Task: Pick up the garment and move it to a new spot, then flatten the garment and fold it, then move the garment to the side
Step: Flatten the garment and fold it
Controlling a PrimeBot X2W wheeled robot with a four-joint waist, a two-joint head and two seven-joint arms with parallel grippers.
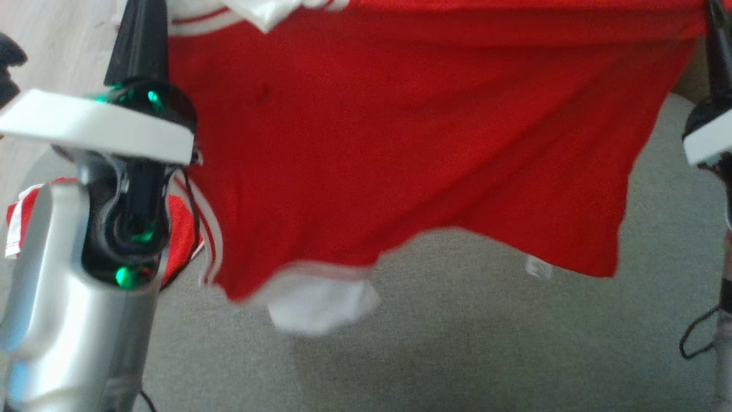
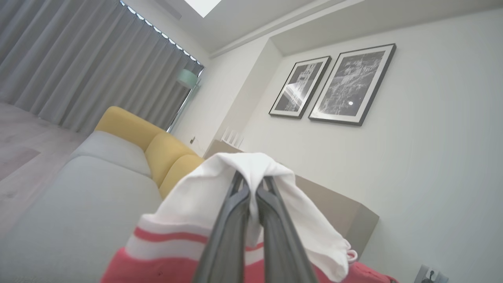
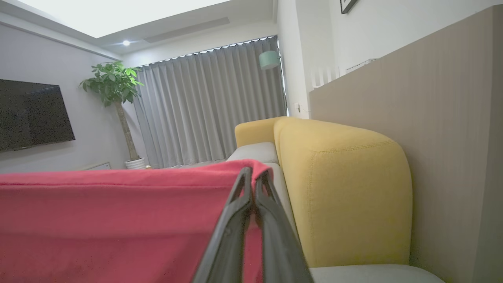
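Observation:
The garment (image 1: 400, 143) is a red shirt with white trim, and it hangs spread out in the air between my two grippers, above a grey cushion. A white part (image 1: 320, 303) dangles at its lower edge. My left gripper (image 1: 143, 17) is shut on a white trimmed edge at the upper left. In the left wrist view, white cloth (image 2: 196, 204) drapes over its closed fingertips (image 2: 251, 181). My right gripper (image 1: 715, 23) is shut on the red top edge at the far right. In the right wrist view, red fabric (image 3: 118, 220) stretches left from the pinched tips (image 3: 253, 177).
A grey sofa seat (image 1: 457, 355) lies below the garment, with a yellow backrest (image 3: 338, 188) and a wooden panel (image 3: 440, 118) behind it. Pale wood floor (image 1: 57, 34) lies to the left. A dark cable (image 1: 695, 337) hangs by my right arm. Curtains (image 3: 212, 106), a plant (image 3: 112, 82) and a TV (image 3: 31, 114) stand farther off.

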